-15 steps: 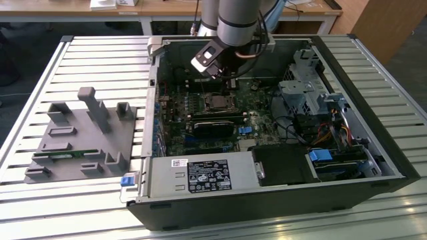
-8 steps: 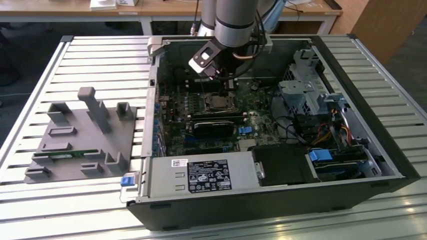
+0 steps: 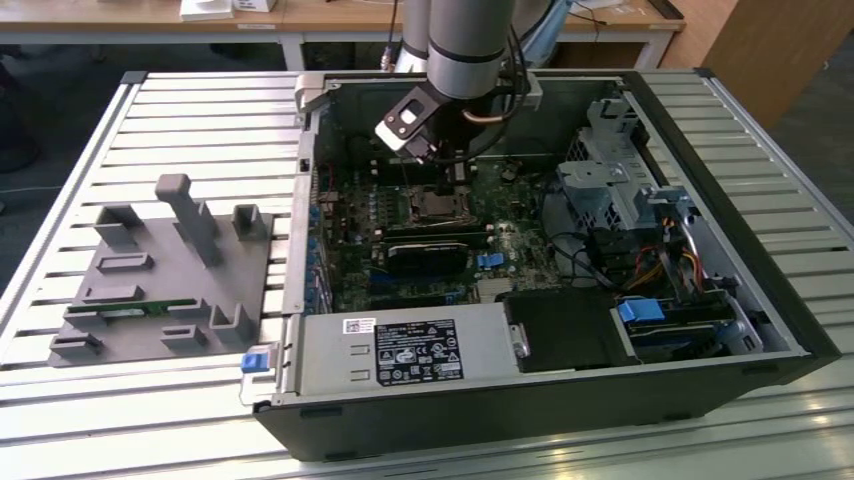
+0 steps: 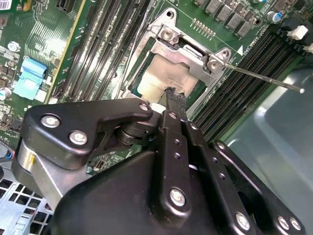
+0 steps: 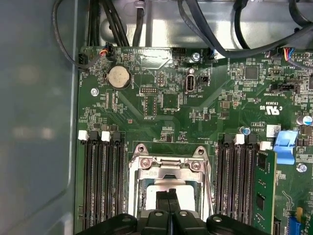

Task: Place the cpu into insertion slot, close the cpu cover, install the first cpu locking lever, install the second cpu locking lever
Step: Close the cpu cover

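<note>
Okay, I'm looking down the arm now. It reaches into the open case, which lies on the slatted surface, and its tip is right over the middle of the green board.

In both wrist views the fingers are pressed together, tip against tip, and I see nothing between them. They sit just above the cpu, at its near edge; I can't tell whether they touch it.

The cpu is in the slot, and its pale metal top shows flat through the window of the cover. The cover looks to be lying down over the chip, with its silvery frame around all the sides I can see.

In the second wrist view a thin metal lever sticks out from the cover's corner, running free over the memory slots with its far end in the air. The first wrist view has banks of black memory slots on either side of the socket.

In the exterior view the labelled power-supply box sits at the near end of the case, well apart from the fingers. A grey fixture rests on the surface off to the exterior view's left.
</note>
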`<state>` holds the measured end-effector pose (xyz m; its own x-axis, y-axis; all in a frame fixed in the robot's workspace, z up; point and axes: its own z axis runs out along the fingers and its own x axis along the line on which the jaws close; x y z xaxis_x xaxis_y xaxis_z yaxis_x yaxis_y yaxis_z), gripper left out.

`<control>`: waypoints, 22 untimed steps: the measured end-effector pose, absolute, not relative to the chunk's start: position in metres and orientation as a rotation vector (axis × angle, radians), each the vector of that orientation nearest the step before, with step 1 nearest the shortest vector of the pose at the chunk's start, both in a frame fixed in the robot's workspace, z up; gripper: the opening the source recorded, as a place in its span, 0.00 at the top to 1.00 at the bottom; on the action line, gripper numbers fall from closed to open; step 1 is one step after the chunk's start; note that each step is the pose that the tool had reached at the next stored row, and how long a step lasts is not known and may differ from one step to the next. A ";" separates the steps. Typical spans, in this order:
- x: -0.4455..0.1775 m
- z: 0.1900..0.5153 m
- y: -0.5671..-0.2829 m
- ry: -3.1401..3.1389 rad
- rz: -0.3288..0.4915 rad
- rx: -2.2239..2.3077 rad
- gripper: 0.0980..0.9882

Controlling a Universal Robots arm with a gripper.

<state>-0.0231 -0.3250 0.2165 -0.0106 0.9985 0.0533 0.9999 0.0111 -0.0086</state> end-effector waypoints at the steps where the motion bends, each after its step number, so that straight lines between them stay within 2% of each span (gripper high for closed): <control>1: -0.024 0.216 -0.325 -2.202 -0.049 -2.178 0.97; 22: -0.040 0.214 -0.325 -2.202 -0.049 -2.178 0.97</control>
